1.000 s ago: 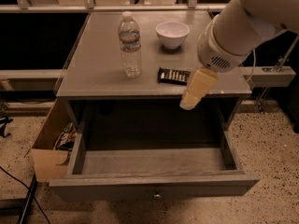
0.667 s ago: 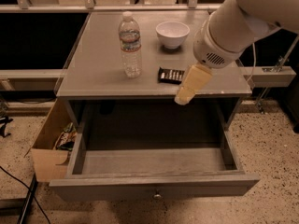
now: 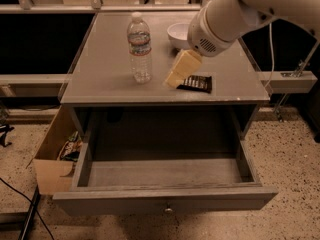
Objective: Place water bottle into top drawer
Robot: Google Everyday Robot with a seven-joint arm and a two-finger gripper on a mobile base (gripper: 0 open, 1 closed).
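Observation:
The water bottle [image 3: 140, 47], clear plastic with a white cap and a pale label band, stands upright on the grey cabinet top [image 3: 105, 84], left of centre. The top drawer [image 3: 165, 174] is pulled out wide and its inside is bare; its front panel carries a small round knob [image 3: 168, 210]. My gripper [image 3: 180, 70], with cream-coloured fingers, hangs from the white arm over the cabinet top, a short way right of the bottle and apart from it. It holds nothing that I can see.
A white bowl [image 3: 178, 34] sits at the back of the top, partly behind the arm. A dark flat packet [image 3: 196, 84] lies near the front edge under the gripper. A brown cardboard box [image 3: 55, 154] with items stands on the floor at the left.
The arm and gripper have moved left and farther back over the cabinet top, closer to the bottle. The bottle and drawer have not moved.

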